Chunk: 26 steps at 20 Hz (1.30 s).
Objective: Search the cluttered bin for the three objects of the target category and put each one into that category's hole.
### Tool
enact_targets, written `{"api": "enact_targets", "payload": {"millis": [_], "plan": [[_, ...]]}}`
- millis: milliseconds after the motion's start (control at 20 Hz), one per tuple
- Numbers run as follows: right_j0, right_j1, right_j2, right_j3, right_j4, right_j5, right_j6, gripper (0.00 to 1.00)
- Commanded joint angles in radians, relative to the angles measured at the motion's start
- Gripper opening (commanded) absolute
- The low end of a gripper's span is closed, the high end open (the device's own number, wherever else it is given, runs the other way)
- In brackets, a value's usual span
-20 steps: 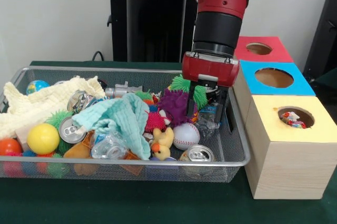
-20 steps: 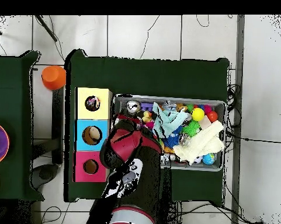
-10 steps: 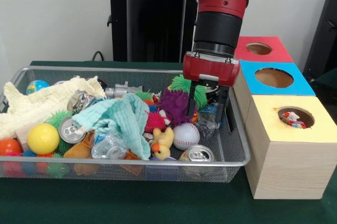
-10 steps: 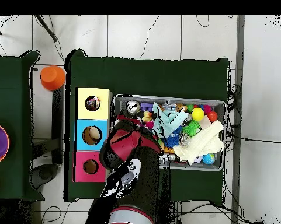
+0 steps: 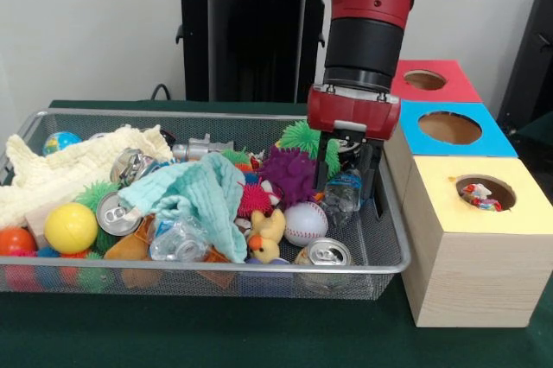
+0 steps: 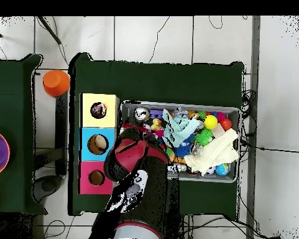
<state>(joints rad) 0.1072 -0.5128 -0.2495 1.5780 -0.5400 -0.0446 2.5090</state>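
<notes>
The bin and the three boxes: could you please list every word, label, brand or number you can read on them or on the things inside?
None can be read.
Plastic bottle between the gripper fingers: label too blurred to read.
Cans in the wire bin: no legible print.
Boxes: plain colours, no lettering.

We see the bin on the worktop, the boxes just right of it. In the bin, a ball lies mid-right, a can before it, a duck left of it.

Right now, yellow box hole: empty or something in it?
Not empty. The yellow box has small colourful items showing inside its hole; what they are, cannot tell.
</notes>
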Motion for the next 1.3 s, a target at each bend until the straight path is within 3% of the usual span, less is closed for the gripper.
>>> {"api": "enact_targets", "payload": {"millis": [50, 300, 600, 1050, 1300], "plan": [[-0.098, -0.058, 0.157, 0.047, -0.132, 0.08, -0.136, 1.0], [-0.194, -0.136, 0.219, 0.111, -0.223, 0.165, -0.235, 1.0], [-0.29, -0.178, 0.307, 0.149, -0.322, 0.183, -0.266, 1.0], [-0.399, -0.276, 0.444, 0.216, -0.322, 0.324, -0.352, 1.0], [-0.376, -0.272, 0.431, 0.198, -0.348, 0.346, -0.319, 1.0]]}}
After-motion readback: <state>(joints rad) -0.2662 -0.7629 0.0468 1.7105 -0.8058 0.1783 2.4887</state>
